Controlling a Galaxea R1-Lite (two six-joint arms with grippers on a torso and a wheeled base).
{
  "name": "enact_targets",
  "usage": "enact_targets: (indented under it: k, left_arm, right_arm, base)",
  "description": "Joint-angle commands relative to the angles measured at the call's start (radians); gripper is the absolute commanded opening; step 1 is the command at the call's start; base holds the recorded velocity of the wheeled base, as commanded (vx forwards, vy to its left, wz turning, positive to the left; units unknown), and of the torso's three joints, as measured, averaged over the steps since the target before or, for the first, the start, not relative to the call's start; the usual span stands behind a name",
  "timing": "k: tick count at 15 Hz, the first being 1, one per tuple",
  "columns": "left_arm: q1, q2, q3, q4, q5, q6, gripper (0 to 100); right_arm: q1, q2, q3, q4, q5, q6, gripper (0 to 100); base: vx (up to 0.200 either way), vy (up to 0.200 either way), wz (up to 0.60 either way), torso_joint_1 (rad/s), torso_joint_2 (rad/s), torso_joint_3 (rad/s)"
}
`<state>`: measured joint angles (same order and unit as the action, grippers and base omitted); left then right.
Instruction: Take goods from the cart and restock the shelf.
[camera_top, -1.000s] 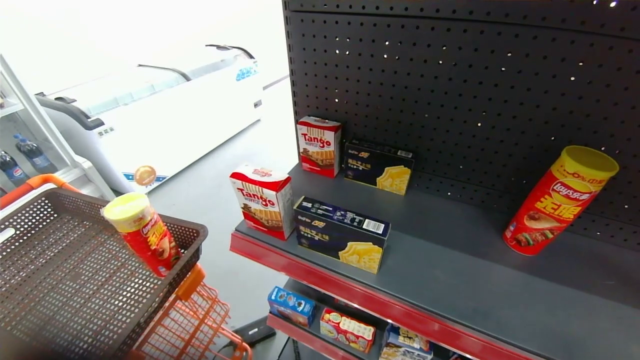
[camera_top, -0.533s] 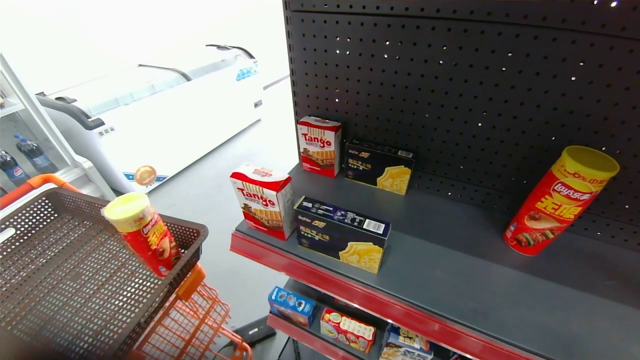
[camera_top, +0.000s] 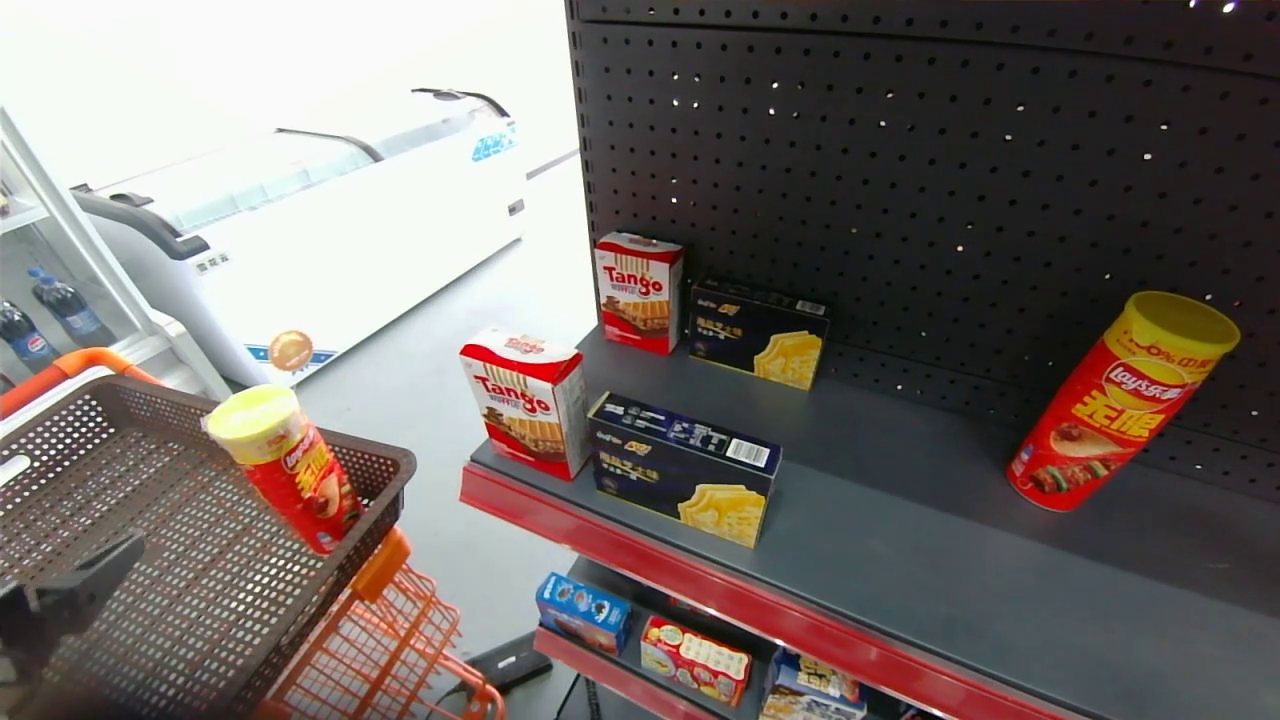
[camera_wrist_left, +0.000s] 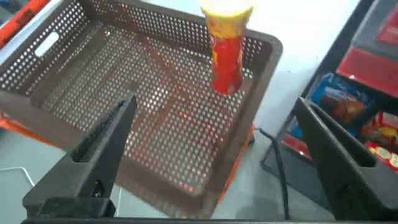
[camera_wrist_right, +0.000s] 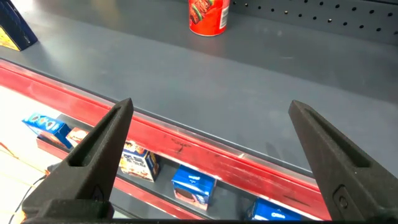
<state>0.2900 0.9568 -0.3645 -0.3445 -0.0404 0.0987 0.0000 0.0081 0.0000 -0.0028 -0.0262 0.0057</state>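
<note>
Left gripper (camera_wrist_left: 214, 104), jaws spread wide and holding nothing, hangs above the brown basket (camera_wrist_left: 74, 81) of the cart in the left wrist view. One chip can (camera_wrist_left: 227, 50) stands upright at the basket's far wall, near the corner on the shelf side, well apart from the fingertips. Judgement: the step in hand is the reach for this can. It should be taken at mid-body, below the yellow lid, with one finger on each side. The wall sits just behind it, so entry from the basket's open middle or from above is advisable. A tall, narrow can tips readily if nudged.

Right wrist view: the right gripper (camera_wrist_right: 209, 106), likewise spread and empty, hangs over the front edge of the grey shelf (camera_wrist_right: 261, 74). A second chip can (camera_wrist_right: 209, 15) stands near the back edge. Small boxes (camera_wrist_right: 193, 186) lie on the lower tier.

Head view: red wafer boxes (camera_top: 525, 400) and dark biscuit boxes (camera_top: 685, 465) occupy the shelf's left end — the bare board between them and the second chip can offers room. On lift-out, the basket's rim and the shelf's red lip (camera_top: 620, 560) are the likely obstacles. A white freezer (camera_top: 330, 230) stands beyond the cart, off the likely route.
</note>
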Motion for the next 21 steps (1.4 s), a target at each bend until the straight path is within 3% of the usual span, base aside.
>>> enact_targets:
  k: [1,2,3,8,11,13,21]
  left_arm:
    - [-0.009,0.355,0.033,-0.321,-0.035,0.013,100]
    - [-0.011,0.396,0.041,-0.384,-0.035,0.021,100]
    - [-0.015,0.487,0.059,-0.550,-0.036,0.021,100]
    - [-0.034,0.757,0.174,-0.966,-0.035,0.015,100]
    - [-0.034,0.864,0.134,-1.068,-0.035,-0.011,100]
    - [-0.032,0.927,0.091,-1.104,-0.035,-0.011,100]
    - [-0.028,1.131,-0.102,-1.130,-0.036,-0.013,100]
  right_arm:
    - [0.000,0.001,0.000,0.000,0.000,0.000,100]
    - [0.000,0.001,0.000,0.000,0.000,0.000,100]
    - [0.000,0.001,0.000,0.000,0.000,0.000,100]
    - [0.000,0.001,0.000,0.000,0.000,0.000,100]
    - [0.000,0.001,0.000,0.000,0.000,0.000,100]
    - [0.000,0.001,0.000,0.000,0.000,0.000,100]
    - [0.000,0.001,0.000,0.000,0.000,0.000,100]
  base:
    - [0.000,0.000,0.00,0.000,0.00,0.000]
    - [0.000,0.000,0.00,0.000,0.00,0.000]
    - [0.000,0.000,0.00,0.000,0.00,0.000]
    - [0.000,0.000,0.00,0.000,0.00,0.000]
    - [0.000,0.000,0.00,0.000,0.00,0.000]
    - [0.000,0.000,0.00,0.000,0.00,0.000]
    - [0.000,0.000,0.00,0.000,0.00,0.000]
